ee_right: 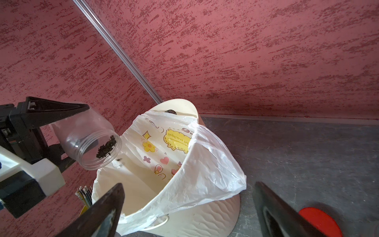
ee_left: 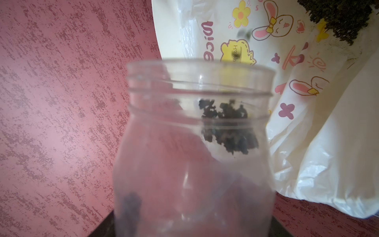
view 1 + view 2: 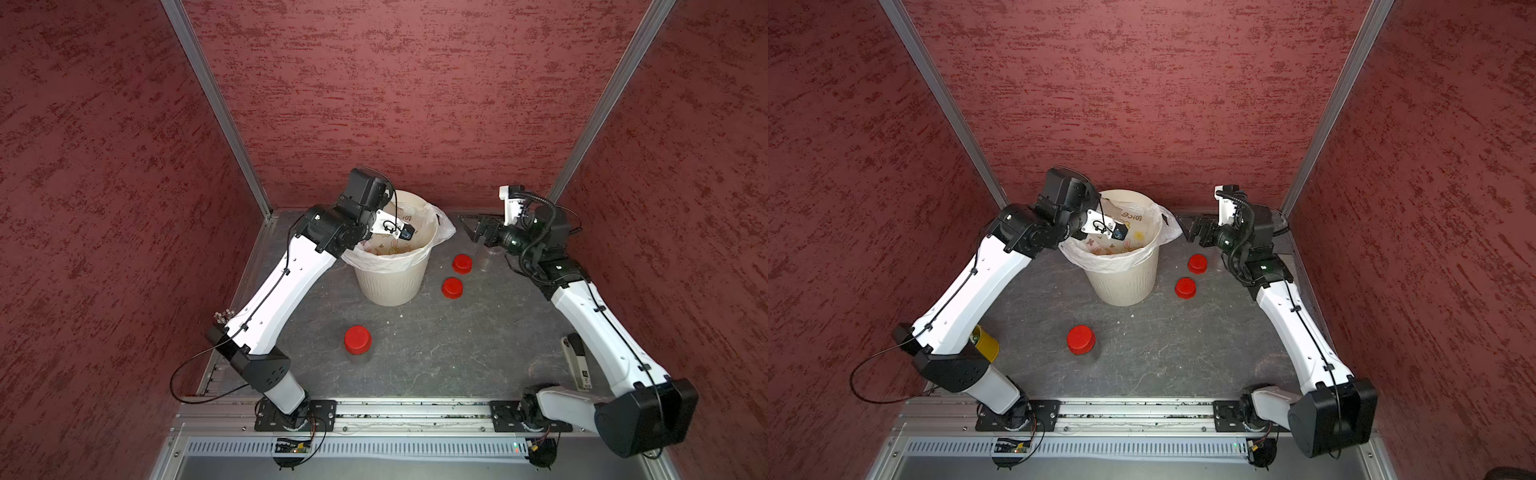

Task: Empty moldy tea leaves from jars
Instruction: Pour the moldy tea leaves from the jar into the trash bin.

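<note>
**Open jar tipped over the bin, right gripper waiting beside it**

Taking the bin as clock centre in the top views, with 12 at the back wall: red walls (image 3: 415, 104) close in the grey table (image 3: 436, 353) at 9, 12 and 3. The widest bare stretch lies from 5 to 7.

The cream bin (image 3: 392, 282), lined with a printed bag (image 1: 205, 164), stands close to the wall at 12.

The left gripper (image 1: 79, 134) reaches over the rim from 10. Its fingers pinch the open jar (image 1: 90, 139), which is tilted mouth-down above the bag, with tea leaves (image 1: 106, 146) clinging near the mouth.

The right gripper (image 3: 467, 229) hangs at 3 with its fingers (image 1: 106, 209) spread wide and nothing between them.

A yellow cup (image 3: 986, 343) sits under the left arm at 8. A capped jar (image 3: 358, 340) stands at 7, and two red lids (image 3: 462, 263) lie at 4.
</note>
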You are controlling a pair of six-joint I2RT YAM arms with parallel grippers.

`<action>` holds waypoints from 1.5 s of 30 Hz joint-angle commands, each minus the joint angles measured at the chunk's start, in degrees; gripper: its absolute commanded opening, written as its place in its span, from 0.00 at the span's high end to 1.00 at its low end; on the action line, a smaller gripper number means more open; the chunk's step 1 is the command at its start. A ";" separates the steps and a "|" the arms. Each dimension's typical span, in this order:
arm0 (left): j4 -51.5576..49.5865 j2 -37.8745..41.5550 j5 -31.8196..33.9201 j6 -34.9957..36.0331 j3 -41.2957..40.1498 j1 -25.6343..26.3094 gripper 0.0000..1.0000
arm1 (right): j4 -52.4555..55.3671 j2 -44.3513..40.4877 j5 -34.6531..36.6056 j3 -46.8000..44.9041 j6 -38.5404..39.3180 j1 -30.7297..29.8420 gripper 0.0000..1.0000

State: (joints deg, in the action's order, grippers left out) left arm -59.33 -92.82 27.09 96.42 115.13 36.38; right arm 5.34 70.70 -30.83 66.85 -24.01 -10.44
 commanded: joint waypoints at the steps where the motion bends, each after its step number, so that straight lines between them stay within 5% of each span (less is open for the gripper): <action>1: -0.99 -0.39 -0.46 -0.93 -2.77 0.02 0.34 | -1.98 -1.19 -0.81 0.04 -0.74 0.42 0.01; 7: -0.91 -1.78 -0.29 0.32 4.24 0.01 0.34 | -1.73 -1.00 -0.89 0.77 -0.41 0.44 0.01; 14: -1.40 -0.17 -0.43 -1.25 -2.73 -0.97 0.34 | -2.32 -1.10 -0.87 0.17 -0.62 0.45 0.01; 20: -0.89 -1.70 0.08 0.30 4.52 0.23 0.33 | -1.50 -0.66 -0.92 1.21 -0.25 0.40 0.01; 26: -1.05 -0.50 -0.55 -0.62 -3.81 -1.04 0.33 | -2.70 -1.13 -1.03 0.57 -0.85 0.39 0.01; 33: -1.31 -2.92 -0.27 1.47 6.97 -0.09 0.33 | -1.47 -0.73 -1.17 1.79 -0.17 0.46 0.01; 40: -1.23 -0.75 -0.74 -0.18 -3.07 -1.92 0.33 | -2.25 -0.23 -1.47 1.33 -0.77 0.43 0.01; 45: -0.88 -2.42 -0.03 1.53 5.19 -0.55 0.33 | -2.26 0.23 -1.87 1.96 -1.03 0.44 0.01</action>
State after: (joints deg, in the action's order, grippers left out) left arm -61.93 -95.31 27.11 96.88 115.66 34.79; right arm 5.30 70.70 -31.64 66.85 -24.10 -10.44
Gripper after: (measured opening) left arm 0.724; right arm 0.991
